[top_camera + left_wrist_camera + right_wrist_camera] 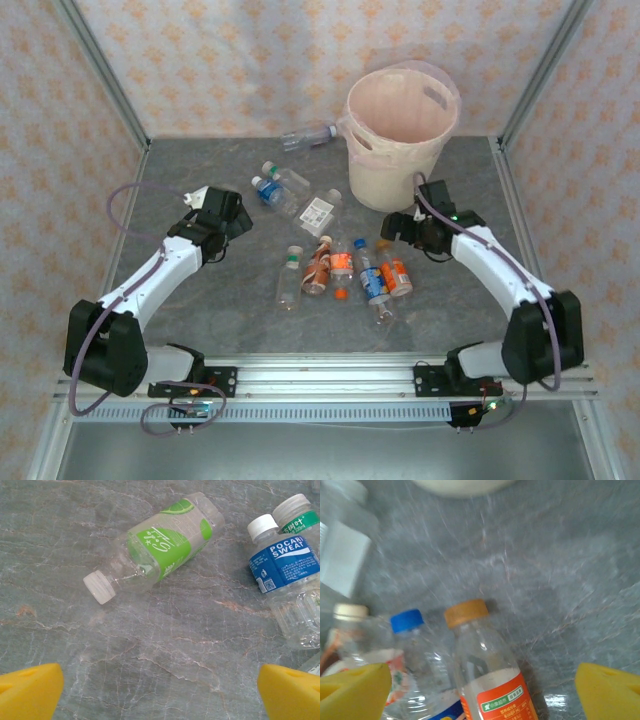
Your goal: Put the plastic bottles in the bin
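Several plastic bottles lie on the grey table in front of the bin (368, 170), a big beige-pink bucket at the back. My left gripper (236, 214) (160, 695) is open over bare table. A green-labelled bottle (165, 545) and a blue-labelled one (287, 577) lie just beyond it. My right gripper (396, 228) (482, 692) is open, hovering over an orange-capped, orange-labelled bottle (487, 672) (396, 272) that lies between its yellow fingers (355, 692) without touching them. A blue-capped bottle (415, 655) lies close on its left.
One bottle (305, 137) lies just left of the bin by the back wall. A white-labelled bottle (320, 210) sits mid-table. Metal frame posts stand at the table's corners and patterned walls close it in. Bare table lies left of my left arm.
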Controlling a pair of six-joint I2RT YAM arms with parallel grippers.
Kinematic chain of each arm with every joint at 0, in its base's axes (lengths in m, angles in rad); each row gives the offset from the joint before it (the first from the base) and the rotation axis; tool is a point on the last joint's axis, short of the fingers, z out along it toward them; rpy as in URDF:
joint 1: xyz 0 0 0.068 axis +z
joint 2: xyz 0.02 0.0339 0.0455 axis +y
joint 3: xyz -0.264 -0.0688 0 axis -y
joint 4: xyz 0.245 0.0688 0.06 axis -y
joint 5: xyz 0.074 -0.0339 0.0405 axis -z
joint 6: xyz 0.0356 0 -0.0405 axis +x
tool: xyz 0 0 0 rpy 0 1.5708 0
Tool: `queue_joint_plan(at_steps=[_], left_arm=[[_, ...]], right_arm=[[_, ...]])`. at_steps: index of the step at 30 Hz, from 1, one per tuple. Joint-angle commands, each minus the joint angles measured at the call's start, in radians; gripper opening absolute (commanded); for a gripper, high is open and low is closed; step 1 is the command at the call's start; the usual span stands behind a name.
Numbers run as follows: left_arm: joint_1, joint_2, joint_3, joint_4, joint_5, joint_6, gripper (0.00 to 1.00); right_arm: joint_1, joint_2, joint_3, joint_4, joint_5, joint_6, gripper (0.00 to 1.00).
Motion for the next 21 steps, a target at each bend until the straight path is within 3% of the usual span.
queue_joint_plan(at_steps=[1,5,10,21], left_arm=[[0.009,-0.001,0.025,-0.026,0.002,-0.024,1.00],[0.009,-0.003,0.026,-0.033,-0.007,-0.026,1.00],[0.009,0.013,0.034,-0.042,-0.013,-0.026,1.00],[0.009,0.043,0.038,-0.043,-0.015,-0.024,1.00]], right_arm=[[0.018,0.054,0.000,-0.061,0.000,0.012,0.94],[0.018,0.086,-0.037,-0.052,0.032,0.025,0.88],[0.021,0.102,-0.086,-0.021,-0.055,0.039,0.86],[0.018,0.111,-0.166,0.058,0.124,0.128,0.82]])
